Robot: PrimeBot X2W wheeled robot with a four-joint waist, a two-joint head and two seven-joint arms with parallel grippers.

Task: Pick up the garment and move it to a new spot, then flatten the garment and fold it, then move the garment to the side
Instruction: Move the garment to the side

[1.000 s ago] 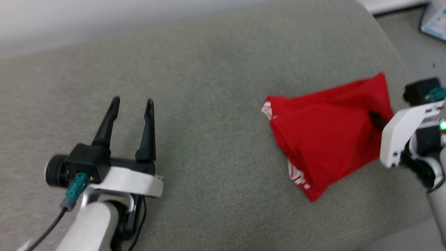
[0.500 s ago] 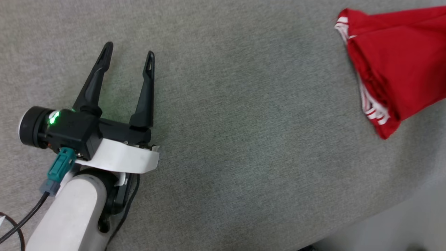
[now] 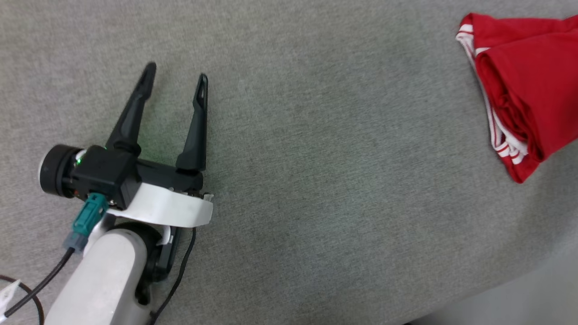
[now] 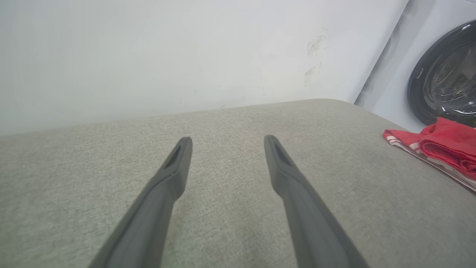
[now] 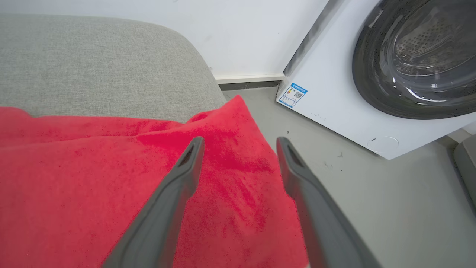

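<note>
The red garment (image 3: 526, 85) lies folded on the grey cushion at the right edge of the head view, its red-and-white striped trim facing left. It also lies at the far right in the left wrist view as the garment (image 4: 442, 147). My left gripper (image 3: 175, 79) hovers open over bare cushion at the left, far from the cloth, nothing between its fingers; in its own view the left gripper (image 4: 227, 142) points at the wall. My right gripper (image 5: 238, 144) is open just above the garment (image 5: 111, 186), near its corner at the cushion's end.
The grey upholstered cushion (image 3: 316, 180) spans the work area; its front edge runs along the lower right. A white washing machine (image 5: 372, 74) with a dark round door stands on the floor beyond the cushion's right end. A white wall (image 4: 186, 56) rises behind.
The head camera has swung down and left, so the garment now sits at the picture's right edge. A second ago the right gripper rested at the garment; it is out of the head picture now.
</note>
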